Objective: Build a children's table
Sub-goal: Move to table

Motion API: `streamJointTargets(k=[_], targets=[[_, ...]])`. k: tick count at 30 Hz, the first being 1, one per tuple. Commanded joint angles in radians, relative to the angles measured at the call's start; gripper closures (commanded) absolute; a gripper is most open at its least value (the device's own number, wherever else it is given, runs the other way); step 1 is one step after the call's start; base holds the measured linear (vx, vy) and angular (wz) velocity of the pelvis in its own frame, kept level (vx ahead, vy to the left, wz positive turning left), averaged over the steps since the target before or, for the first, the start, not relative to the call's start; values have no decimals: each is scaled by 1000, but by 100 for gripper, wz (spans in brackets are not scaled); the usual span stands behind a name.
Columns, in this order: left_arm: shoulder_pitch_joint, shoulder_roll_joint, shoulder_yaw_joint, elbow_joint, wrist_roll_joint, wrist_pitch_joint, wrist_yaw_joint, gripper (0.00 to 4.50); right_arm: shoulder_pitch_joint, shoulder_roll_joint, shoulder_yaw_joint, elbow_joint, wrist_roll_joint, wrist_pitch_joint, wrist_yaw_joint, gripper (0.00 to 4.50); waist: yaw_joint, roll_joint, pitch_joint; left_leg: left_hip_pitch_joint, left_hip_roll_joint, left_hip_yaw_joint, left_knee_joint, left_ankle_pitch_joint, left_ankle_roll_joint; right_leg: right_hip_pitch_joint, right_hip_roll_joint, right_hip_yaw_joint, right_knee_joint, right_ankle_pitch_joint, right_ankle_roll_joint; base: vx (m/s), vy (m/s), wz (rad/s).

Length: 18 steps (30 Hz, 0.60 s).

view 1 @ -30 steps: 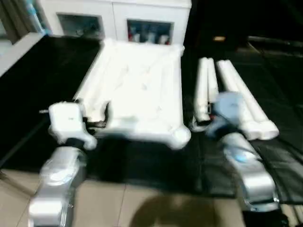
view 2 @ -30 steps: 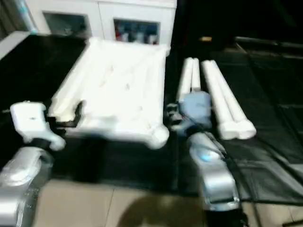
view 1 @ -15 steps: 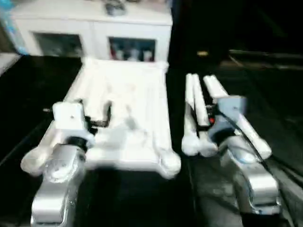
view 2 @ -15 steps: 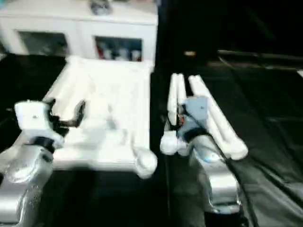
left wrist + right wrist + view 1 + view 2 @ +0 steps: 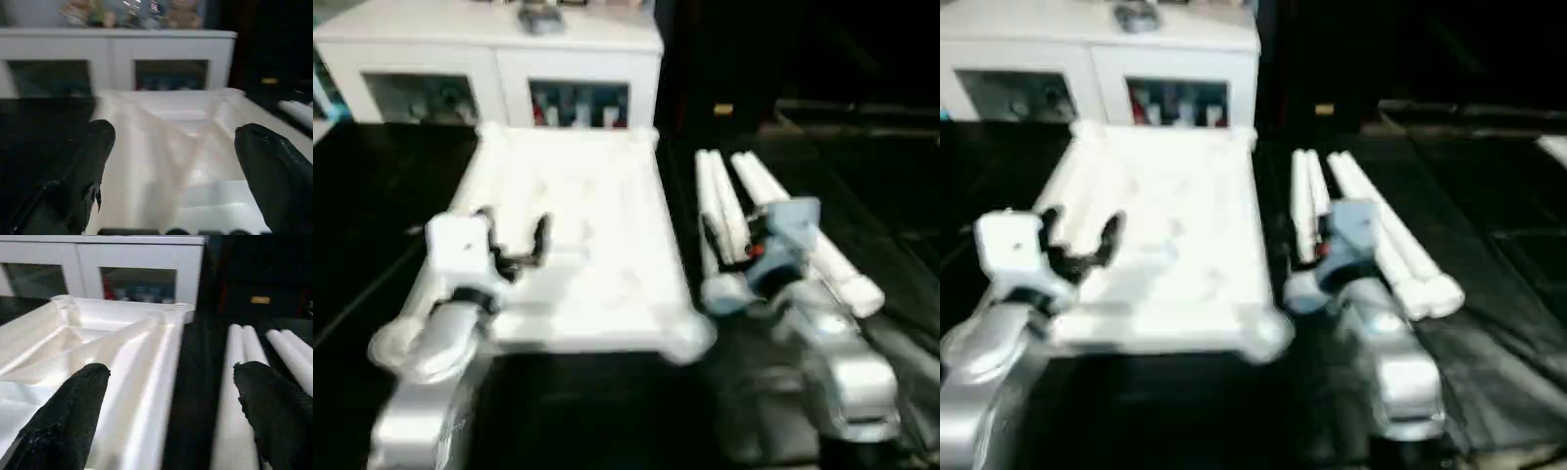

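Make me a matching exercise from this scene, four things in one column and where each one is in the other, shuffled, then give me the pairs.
1. tabletop
2. legs
3. cabinet
4. left gripper

A. behind the tabletop
B. lying side by side, right of the tabletop
C. open, over the tabletop's left part
D. upside down on the black mat

Pairs: 1-D, 2-B, 3-A, 4-C

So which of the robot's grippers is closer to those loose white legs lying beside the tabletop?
The right one. The right gripper hovers open right over the near ends of the legs, while the left gripper, also open, hangs over the tabletop, across from them.
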Motion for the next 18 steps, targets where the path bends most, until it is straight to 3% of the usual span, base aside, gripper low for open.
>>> streamJointTargets(k=[1, 2, 3, 4, 5, 6, 7, 8, 9, 10, 11, 12, 13, 14, 15, 16, 17, 18], targets=[[-19, -10, -24, -4, -6, 13, -9, 4, -9, -9, -26, 4, 20, 54, 6, 9, -9, 51, -51, 54, 171, -128, -242, -610, -465, 15, -23, -12, -26, 27, 0, -138, 187, 2], [-19, -11, -24, -4, -8, 13, -10, 4, -10, -9, -27, 4, 21, 56, 7, 9, -10, 41, -53, 59, 185, -140, -248, -665, -467, 21, -30, -6, -30, 12, 1, -130, 126, 7], [-33, -9, -30, -10, -22, 24, -24, 4, -18, -20, -27, 0, 28, 72, 19, 9, -8, 24, -56, 71, 215, -167, -255, -691, -398, 24, -44, 11, -30, -36, -6, -130, 105, 12], [-37, -10, -31, -12, -29, 30, -28, 4, -21, -26, -25, -1, 30, 70, 25, 9, -5, 33, -53, 61, 208, -162, -264, -694, -373, 34, -43, 12, -25, -47, -10, -130, 105, 12], [-38, -10, -31, -12, -31, 31, -29, 4, -22, -27, -25, -1, 30, 69, 27, 9, -9, 29, -70, 71, 170, -145, -255, -610, -352, 34, -48, 8, -52, -18, -22, -145, 97, 8], [-49, -3, -44, -14, -42, 44, -47, 4, -29, -45, -17, 0, 17, 58, 38, 9, -7, 11, -73, 43, 130, -120, -233, -463, -330, 55, -99, 36, -107, 21, -49, -145, 47, 4], [-59, 7, -60, -13, -48, 51, -67, 4, -36, -58, -13, 4, 9, 45, 48, 9, 8, -4, -74, 31, 99, -76, -162, -303, -293, 66, -203, 75, -160, 21, -99, -145, 47, 4], [-74, 17, -76, -11, -54, 66, -96, 4, -47, -83, -2, 12, -5, 40, 62, 9, 7, -2, -60, 11, 121, -81, -69, -179, -229, 83, -315, 101, -209, -23, -145, -144, 30, -15], [-83, 22, -85, -8, -59, 73, -112, 4, -54, -98, 3, 17, -10, 36, 71, 9, 3, 2, -30, 5, 130, -98, 46, 11, -169, 83, -369, 73, -268, -168, -141, -171, 80, -49], [-85, 26, -91, -8, -59, 83, -118, 4, -55, -102, 3, 16, -7, 39, 77, 9, -31, 31, 3, 26, 148, -150, 78, -101, -218, 84, -320, -22, -263, -470, -110, -171, 80, -49], [-90, 35, -103, -5, -55, 95, -129, 4, -59, -110, 4, 15, -5, 44, 87, 9, -59, 63, 13, -11, 128, -162, -16, -300, -279, 116, -217, -95, -187, -547, -78, -119, 159, -56], [-96, 39, -115, -1, -53, 101, -139, 4, -64, -121, 6, 12, -10, 43, 94, 9, -58, 76, 15, -62, 122, -172, -267, -976, -336, 149, -41, -72, 5, -366, -25, -94, 139, -19], [-96, 39, -115, -1, -53, 101, -139, 4, -64, -121, 6, 12, -10, 43, 94, 9, -22, 80, -3, -42, 86, -132, -277, -995, -310, 162, -17, -59, 10, -123, -35, -94, 139, -19], [-101, 33, -118, 4, -63, 120, -137, 4, -67, -133, 4, 7, -3, 54, 106, 9, -40, 70, -11, -29, 85, -131, -254, -883, -279, 156, -38, -31, -3, -125, -62, -119, 9, -4], [-101, 20, -110, 8, -72, 126, -125, 4, -68, -137, 0, 7, -8, 54, 99, 9, -47, 28, -38, -2, 76, -128, -200, -666, -295, 135, -119, 24, -94, -333, -81, -77, -56, -20], [-100, 9, -100, 12, -74, 131, -112, 4, -69, -138, -5, 10, -9, 53, 90, 9, -50, 4, -46, 2, 97, -105, -104, -360, -216, 126, -227, 56, -197, -427, -136, -77, -56, -20], [-98, -14, -75, 21, -78, 130, -82, 4, -67, -129, -18, 10, -2, 48, 77, 9, -39, -6, -41, -7, 97, -83, -78, -192, -152, 130, -241, 54, -220, -432, -146, -98, -43, -26], [-95, -31, -54, 27, -78, 126, -56, 4, -65, -121, -28, 10, -4, 44, 57, 9, -23, 0, -30, -2, 110, -57, -59, 5, -86, 122, -246, 29, -244, -472, -150, -121, -23, -27]])
